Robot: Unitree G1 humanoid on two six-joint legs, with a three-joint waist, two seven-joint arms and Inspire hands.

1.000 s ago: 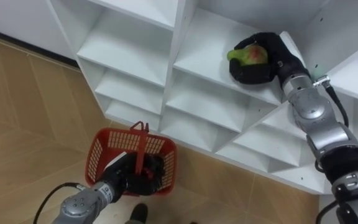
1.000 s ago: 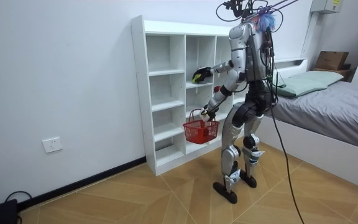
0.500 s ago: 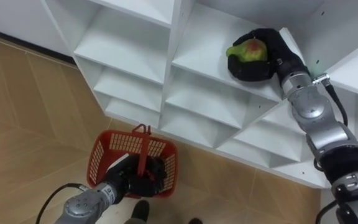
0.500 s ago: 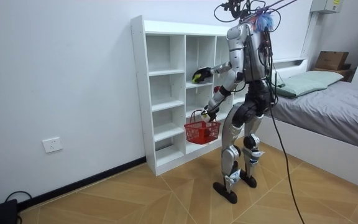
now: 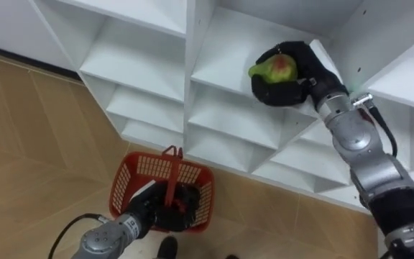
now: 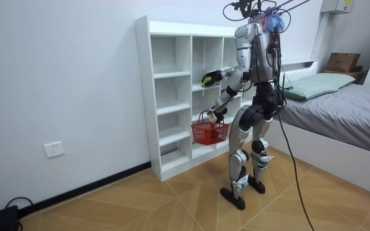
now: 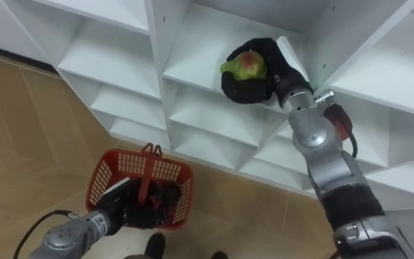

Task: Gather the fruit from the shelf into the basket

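In the left eye view the right hand point(image 5: 304, 72) is curling its fingers round a green-red fruit point(image 5: 272, 68) at the front of a compartment of the white closet point(image 5: 221, 50); the left hand point(image 5: 153, 208) is gripping the handle of the red basket point(image 5: 124, 191); in the room view the robot is standing before the closet, the basket hanging by its thigh; the right eye view is showing both grips likewise.

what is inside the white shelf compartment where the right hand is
A green pear-like fruit with a red blush, cupped in the black right hand, whose fingers curl round it. The hand covers the fruit's underside and whatever lies beneath.
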